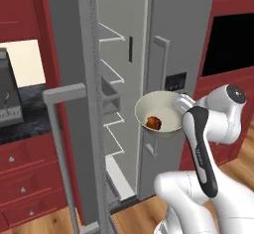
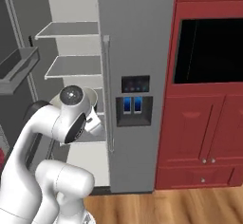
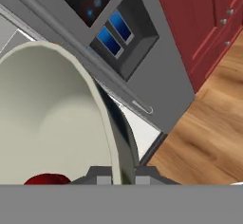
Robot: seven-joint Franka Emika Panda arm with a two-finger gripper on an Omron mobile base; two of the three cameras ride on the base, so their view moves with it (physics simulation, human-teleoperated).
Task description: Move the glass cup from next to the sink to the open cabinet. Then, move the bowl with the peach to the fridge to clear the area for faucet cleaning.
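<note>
Gripper (image 1: 179,104) clamps the bowl (image 1: 158,110) rim at 3 o'clock, keeping the peach (image 1: 153,123) level before the open fridge (image 1: 163,39).

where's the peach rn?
In the left base view the peach lies inside the bowl, which the gripper holds by its rim in front of the open fridge, beside its shelves.

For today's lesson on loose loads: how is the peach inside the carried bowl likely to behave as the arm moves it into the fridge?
The peach is round and lies loose in the bowl, so it will probably roll if the bowl tilts. The bowl's deep walls should likely keep it in. The gripper pinches just the rim, so the bowl may swing.
</note>
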